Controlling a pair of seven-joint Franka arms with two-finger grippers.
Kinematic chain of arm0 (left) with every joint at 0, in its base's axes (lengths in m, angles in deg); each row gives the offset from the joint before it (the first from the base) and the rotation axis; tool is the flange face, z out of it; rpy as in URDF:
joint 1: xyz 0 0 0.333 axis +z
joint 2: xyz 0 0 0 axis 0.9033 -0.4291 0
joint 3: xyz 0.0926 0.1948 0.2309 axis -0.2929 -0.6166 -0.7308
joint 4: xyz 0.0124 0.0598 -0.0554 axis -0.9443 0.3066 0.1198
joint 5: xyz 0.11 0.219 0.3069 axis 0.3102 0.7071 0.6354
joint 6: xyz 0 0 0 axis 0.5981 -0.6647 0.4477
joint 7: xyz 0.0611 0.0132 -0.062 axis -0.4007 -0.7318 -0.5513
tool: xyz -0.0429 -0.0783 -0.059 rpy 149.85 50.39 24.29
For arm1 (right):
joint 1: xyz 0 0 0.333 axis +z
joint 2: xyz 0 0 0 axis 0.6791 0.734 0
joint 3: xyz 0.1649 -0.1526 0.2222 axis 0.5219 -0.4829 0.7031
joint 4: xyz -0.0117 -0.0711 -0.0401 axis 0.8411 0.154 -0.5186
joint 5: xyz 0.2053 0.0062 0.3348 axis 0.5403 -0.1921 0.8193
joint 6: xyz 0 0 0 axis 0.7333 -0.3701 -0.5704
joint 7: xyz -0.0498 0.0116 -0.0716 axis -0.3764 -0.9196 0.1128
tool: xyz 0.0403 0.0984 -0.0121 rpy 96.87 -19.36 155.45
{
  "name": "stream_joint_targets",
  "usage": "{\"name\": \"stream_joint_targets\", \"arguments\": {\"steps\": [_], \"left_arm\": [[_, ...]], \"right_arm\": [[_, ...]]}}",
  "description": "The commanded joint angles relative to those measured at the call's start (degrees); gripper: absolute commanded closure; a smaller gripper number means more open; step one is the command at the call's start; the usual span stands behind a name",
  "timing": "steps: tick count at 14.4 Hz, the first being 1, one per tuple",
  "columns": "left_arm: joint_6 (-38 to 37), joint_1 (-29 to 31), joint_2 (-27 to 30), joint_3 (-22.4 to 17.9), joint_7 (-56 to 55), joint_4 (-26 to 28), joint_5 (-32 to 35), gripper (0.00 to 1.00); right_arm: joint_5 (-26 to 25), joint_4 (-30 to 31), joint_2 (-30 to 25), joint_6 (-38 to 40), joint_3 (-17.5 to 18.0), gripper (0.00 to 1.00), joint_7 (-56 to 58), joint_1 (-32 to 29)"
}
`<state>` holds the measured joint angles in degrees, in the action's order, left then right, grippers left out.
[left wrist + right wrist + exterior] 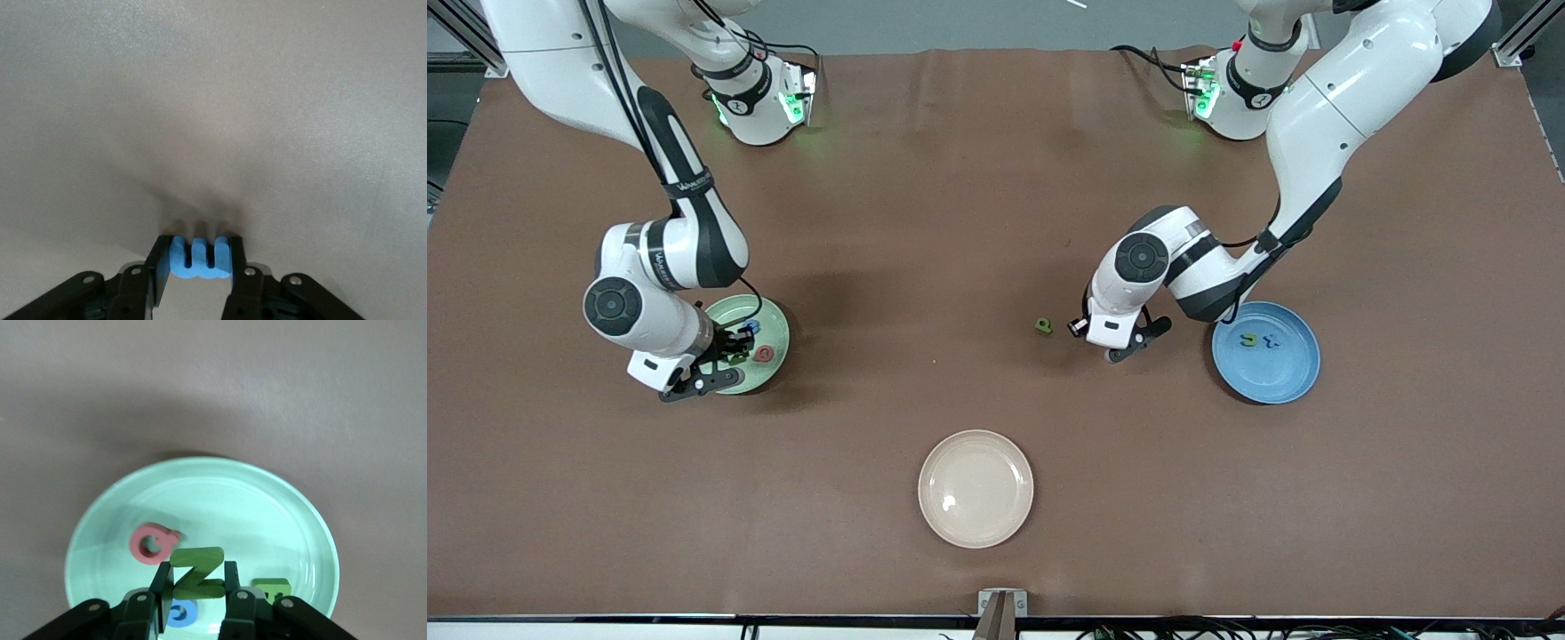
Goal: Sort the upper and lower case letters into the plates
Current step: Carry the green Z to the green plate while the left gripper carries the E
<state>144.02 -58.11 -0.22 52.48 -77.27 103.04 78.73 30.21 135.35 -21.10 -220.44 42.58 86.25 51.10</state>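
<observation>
You face a brown counter [978, 222] with both arm bases along its top edge. Three plates lie on it: a cream plate [975, 488] nearest the front camera, a mint green plate [774, 313] toward the right arm's end, and a blue plate [1272, 369] toward the left arm's end.

Right tool [729, 348]: it hangs over the mint green plate [200, 487], clenched on a green letter Z [197, 573], which stands upright between the fingers [160, 590]. In the plate under it you can see a red letter [153, 542], a blue letter [181, 613] and a second green letter [271, 587]; the red one [764, 355] also shows in the front view.

Left tool [1129, 342]: it is low over bare counter between the lone green letter and the blue plate. Its fingers [158, 267] are clamped on both sides of a light blue letter [199, 258], a three-legged shape.

Loose items: one small green letter [1043, 326] lies on the counter just beside the left tool, toward the right arm's end. The blue plate holds two letters, one green [1249, 340] and one blue [1270, 340], lying close together
</observation>
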Motion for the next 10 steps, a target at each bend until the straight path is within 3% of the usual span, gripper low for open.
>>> {"name": "stream_joint_targets", "arguments": {"steps": [1,4,6,7,8,9,10], "left_arm": [[-0.1,-0.3,-0.2,-0.4,-1.0,0.4,0.2,0.85],[-1.2,1.2,2.0,-0.1,0.1,0.1,0.2,0.87],[-5.7,3.6,4.4,1.6,3.5,-0.1,-0.2,0.89],[-8.0,6.1,5.3,3.7,6.4,-0.4,-0.6,0.90],[-10.6,9.6,5.9,6.5,9.6,-0.4,-0.6,0.90],[-12.2,13.6,6.1,9.4,12.1,-0.5,-0.7,0.89],[-13.8,18.6,6.0,12.7,14.9,-0.6,-0.7,0.89]], "right_arm": [[0.1,5.0,-1.9,-3.0,1.3,1.00,0.9,-1.6],[2.0,6.0,-1.6,-4.0,1.3,0.99,0.9,-1.6],[3.4,6.0,-1.5,-4.0,1.3,0.93,0.9,-1.6],[3.4,5.9,-1.5,-4.0,1.3,0.66,1.0,-1.6],[3.4,5.7,-1.5,-4.0,1.3,0.14,1.0,-1.6],[3.4,5.3,-1.5,-3.9,1.2,0.00,1.0,-1.6],[3.3,4.7,-1.5,-3.6,1.2,0.00,1.0,-1.5]]}}
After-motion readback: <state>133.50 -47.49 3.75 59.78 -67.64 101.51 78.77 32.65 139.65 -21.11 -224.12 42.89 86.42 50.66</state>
